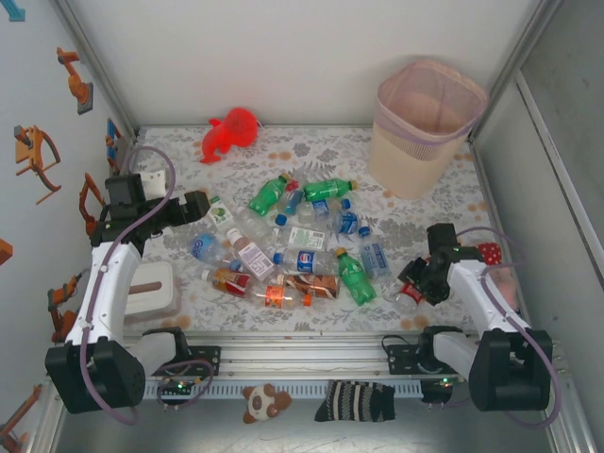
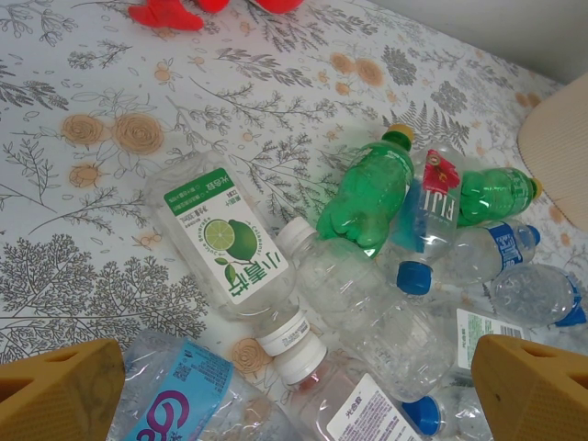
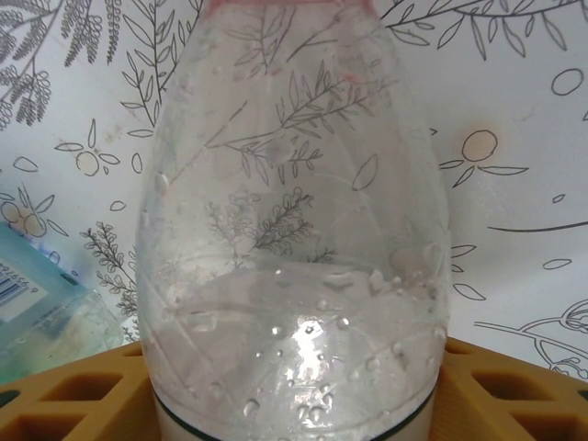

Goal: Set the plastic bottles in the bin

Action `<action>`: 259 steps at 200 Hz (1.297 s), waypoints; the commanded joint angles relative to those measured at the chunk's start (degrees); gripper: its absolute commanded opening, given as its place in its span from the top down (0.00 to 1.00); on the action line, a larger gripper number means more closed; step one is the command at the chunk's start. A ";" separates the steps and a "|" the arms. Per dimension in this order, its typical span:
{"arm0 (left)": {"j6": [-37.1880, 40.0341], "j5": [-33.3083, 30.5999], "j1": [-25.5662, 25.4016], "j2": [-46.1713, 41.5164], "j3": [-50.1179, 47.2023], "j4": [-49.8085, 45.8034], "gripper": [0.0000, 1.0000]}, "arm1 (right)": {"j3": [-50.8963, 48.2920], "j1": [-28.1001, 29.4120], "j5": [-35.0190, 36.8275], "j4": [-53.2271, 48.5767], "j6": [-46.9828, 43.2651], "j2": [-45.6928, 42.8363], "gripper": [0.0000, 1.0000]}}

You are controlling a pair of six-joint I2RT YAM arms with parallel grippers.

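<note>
Clear bottle [image 3: 294, 230] between right end effector [image 3: 294, 400] fingers, wrist view; grip unclear. Left end effector [image 2: 294, 388] wide-open, empty.

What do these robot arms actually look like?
Both the left arm and right arm have white links, chunky black joints and a looping lilac cable. The left pincer and right pincer have mustard-orange fingers, the right's with square recesses.

Clear bottle [image 3: 294, 230] cut off top and bottom; bin [image 2: 560, 147] clipped at right edge.
</note>
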 commanded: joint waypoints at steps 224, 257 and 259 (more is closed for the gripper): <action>0.42 0.52 0.65 -0.08 -1.40 0.19 0.03 | 73.72 0.38 13.65 2.23 -14.73 23.92 0.43; 0.54 -0.14 0.70 0.39 -1.33 0.02 0.03 | 82.93 0.33 12.45 7.87 -14.21 32.04 0.43; 0.58 -0.21 0.68 0.45 -1.34 0.01 0.03 | 83.15 0.33 12.42 8.30 -14.25 32.44 0.43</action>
